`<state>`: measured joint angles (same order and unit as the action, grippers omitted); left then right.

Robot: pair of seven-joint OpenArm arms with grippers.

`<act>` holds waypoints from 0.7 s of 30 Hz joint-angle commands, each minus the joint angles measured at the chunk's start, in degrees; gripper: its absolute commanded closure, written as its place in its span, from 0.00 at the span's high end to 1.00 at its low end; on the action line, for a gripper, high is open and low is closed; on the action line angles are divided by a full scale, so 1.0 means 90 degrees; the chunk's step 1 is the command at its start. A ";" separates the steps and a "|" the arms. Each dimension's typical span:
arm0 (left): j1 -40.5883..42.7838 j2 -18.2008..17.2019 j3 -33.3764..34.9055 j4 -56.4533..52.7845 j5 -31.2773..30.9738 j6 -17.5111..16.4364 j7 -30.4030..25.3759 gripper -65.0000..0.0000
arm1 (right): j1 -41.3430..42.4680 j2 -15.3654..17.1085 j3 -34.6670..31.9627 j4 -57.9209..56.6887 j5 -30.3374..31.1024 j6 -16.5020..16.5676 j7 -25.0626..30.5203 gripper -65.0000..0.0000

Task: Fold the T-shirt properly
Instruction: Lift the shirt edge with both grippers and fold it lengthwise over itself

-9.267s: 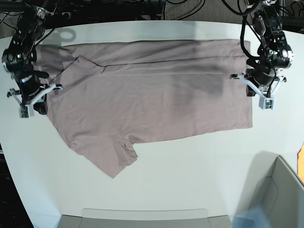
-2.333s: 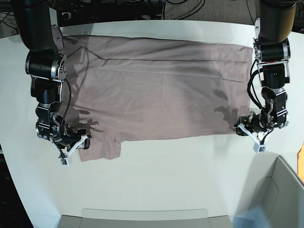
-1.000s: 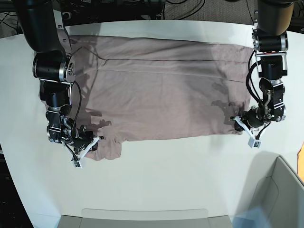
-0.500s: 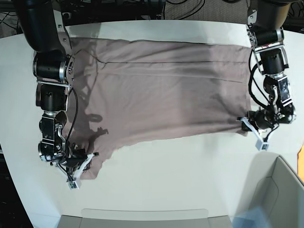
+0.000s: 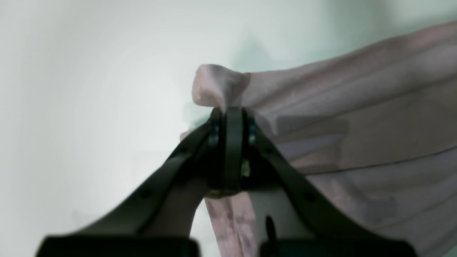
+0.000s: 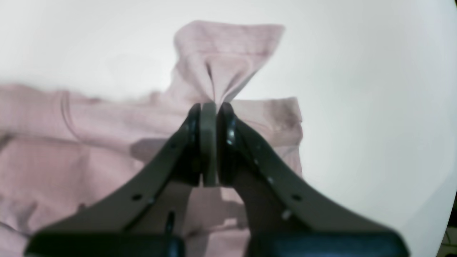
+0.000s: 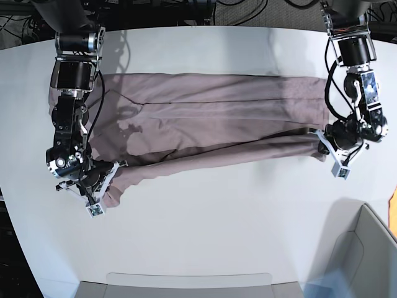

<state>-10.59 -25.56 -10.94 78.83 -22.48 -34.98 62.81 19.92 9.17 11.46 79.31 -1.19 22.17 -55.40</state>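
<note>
Lifting the T-shirt's (image 7: pixel 211 118) near edge off the white surface (image 7: pixel 205 236), the left tool (image 7: pixel 332 162) and right tool (image 7: pixel 98 198) each pinch a near corner. The lengthwise fold seems underway; next, both should carry this edge evenly toward the far edge.

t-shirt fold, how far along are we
Done: the T-shirt lies spread sideways on the table, far edge already folded in. In hand: the left gripper and right gripper each pinch a near corner, lifting that edge. Left: laying it over, then folding crosswise.
</note>
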 commanded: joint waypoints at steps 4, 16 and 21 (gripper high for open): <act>0.0449 -0.0105 -0.0059 0.0741 -0.0037 0.0024 -0.0019 0.00 | -0.0314 0.0061 0.0177 0.0853 0.0040 -0.0017 -0.0258 0.00; 0.1201 -0.0066 -0.0772 0.1522 -0.0057 0.0004 0.0597 0.00 | -0.1027 0.0051 0.1290 0.2094 0.0010 0.1097 -0.1283 0.00; 0.1611 -0.0066 -0.0802 0.1806 -0.0057 0.0004 0.0587 0.00 | -0.1623 0.0061 0.1310 0.2719 0.0010 0.1097 -0.1312 0.00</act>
<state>4.54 -24.91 -17.45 94.06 -23.83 -35.24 68.55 4.10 8.84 22.85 102.69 -0.05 32.03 -67.66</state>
